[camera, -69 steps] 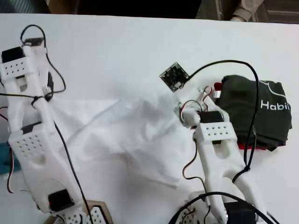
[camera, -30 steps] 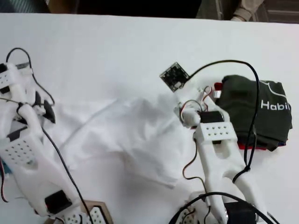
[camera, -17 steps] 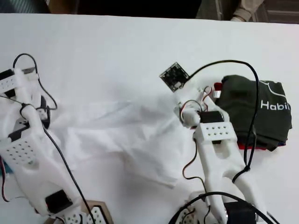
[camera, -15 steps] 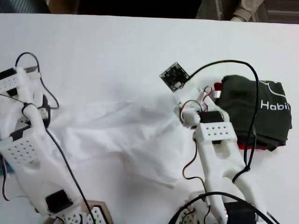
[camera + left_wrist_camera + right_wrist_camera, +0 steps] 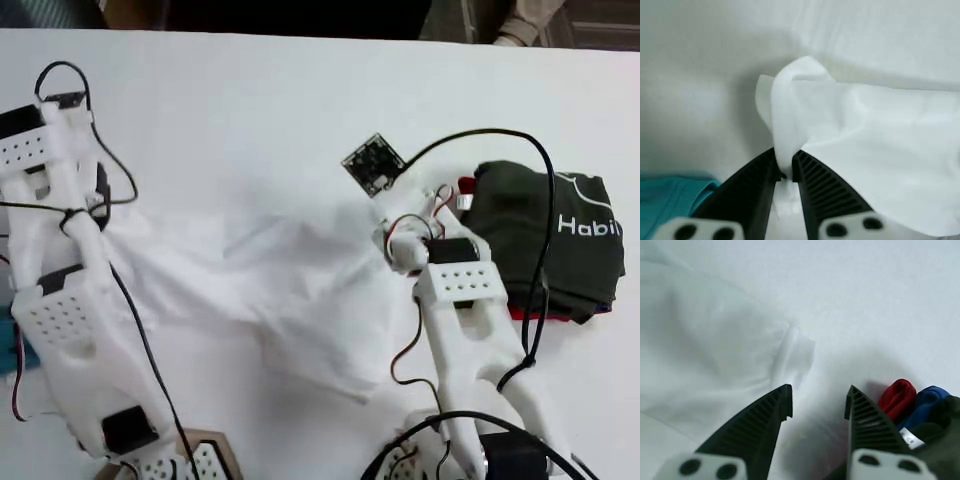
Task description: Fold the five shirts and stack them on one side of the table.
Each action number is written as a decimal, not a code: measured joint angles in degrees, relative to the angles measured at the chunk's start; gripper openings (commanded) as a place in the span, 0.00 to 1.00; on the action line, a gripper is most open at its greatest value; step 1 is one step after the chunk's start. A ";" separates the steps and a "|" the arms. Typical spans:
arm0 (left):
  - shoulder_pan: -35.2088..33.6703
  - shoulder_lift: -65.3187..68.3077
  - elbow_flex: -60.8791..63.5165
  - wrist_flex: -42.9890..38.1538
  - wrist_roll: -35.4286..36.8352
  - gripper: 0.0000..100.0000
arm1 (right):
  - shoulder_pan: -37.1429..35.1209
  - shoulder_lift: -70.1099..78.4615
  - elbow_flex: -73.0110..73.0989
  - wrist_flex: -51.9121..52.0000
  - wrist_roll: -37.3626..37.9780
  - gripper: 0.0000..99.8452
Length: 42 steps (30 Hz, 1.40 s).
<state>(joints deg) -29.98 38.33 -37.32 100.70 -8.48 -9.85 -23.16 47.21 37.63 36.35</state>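
A crumpled white shirt [image 5: 290,280] lies spread across the middle of the table. At its left edge my left gripper [image 5: 785,169] is shut on a raised fold of the white cloth [image 5: 790,110]; in the high view that arm [image 5: 60,300] stands along the table's left side. My right gripper [image 5: 818,399] hangs open just above the table beside the shirt's right edge [image 5: 792,352], with nothing between its fingers. A stack of folded shirts [image 5: 545,240], black on top, sits at the right side; its red [image 5: 897,397] and blue [image 5: 924,405] layers show by the right gripper.
A teal cloth [image 5: 665,197] lies at the table's left edge near the left arm's base. The right arm's camera board [image 5: 373,163] and cables hang over the shirt's far right corner. The far half of the white table [image 5: 250,100] is bare.
The left arm swung toward the near left, then back away from me, with the shirt's left edge in its grip; the cloth is drawn out leftward. The right arm has kept still.
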 measured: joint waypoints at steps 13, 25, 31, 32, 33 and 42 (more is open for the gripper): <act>0.00 0.44 -6.07 -2.37 2.11 0.03 | 0.00 0.00 0.00 0.00 0.00 0.18; -0.09 9.58 -6.07 -7.03 2.11 0.06 | 0.00 0.00 0.00 0.00 0.00 0.18; -1.32 9.67 -8.09 -4.22 2.11 0.22 | 0.00 0.00 0.00 0.00 0.00 0.18; -1.76 9.67 -9.67 -3.16 2.11 0.22 | 0.00 0.00 0.00 0.00 0.00 0.18; -2.11 9.49 -11.78 -1.76 2.11 0.22 | 0.00 0.00 0.00 0.00 0.00 0.18; 0.09 4.92 -19.69 0.53 2.11 0.22 | 0.00 0.00 0.00 0.00 0.00 0.18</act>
<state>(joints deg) -29.89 43.25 -57.01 101.23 -6.37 -9.85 -23.16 47.21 37.63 36.35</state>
